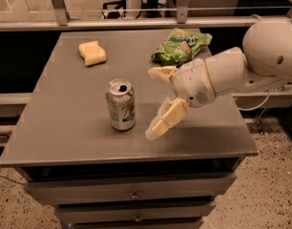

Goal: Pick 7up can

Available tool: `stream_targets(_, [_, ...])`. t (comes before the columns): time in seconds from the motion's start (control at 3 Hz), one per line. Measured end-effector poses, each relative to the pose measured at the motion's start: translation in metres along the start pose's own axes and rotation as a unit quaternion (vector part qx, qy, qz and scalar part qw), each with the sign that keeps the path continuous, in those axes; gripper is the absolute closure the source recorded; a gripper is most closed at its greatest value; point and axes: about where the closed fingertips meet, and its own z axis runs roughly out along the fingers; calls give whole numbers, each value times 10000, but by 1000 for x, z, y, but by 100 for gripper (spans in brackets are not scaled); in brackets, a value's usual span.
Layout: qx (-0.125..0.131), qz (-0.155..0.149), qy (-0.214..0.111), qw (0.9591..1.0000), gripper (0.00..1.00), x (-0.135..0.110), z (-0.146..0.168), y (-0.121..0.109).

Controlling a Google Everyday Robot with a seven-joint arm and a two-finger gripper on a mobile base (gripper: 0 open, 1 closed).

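The 7up can [121, 104] stands upright on the grey table [65, 128], left of centre, its silver top open and green and red markings on its side. My gripper [153, 101] comes in from the right on the white arm and hovers just right of the can, a short gap away. Its cream fingers [166, 119] are spread wide apart, one high and one low, with nothing between them.
A green snack bag [180, 46] lies at the back right of the table, behind my arm. A yellow sponge block [92, 53] lies at the back left. The table's front edge and drawers [131, 194] are below the can. A railing runs behind the table.
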Motion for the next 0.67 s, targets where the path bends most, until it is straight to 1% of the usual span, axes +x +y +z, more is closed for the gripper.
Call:
stream_targets(0.33, [-160, -46, -493, 9986, 0, -7, 27, 0])
stream_targets(0.67, [-267, -68, -949, 9951, 2, -13, 52, 0])
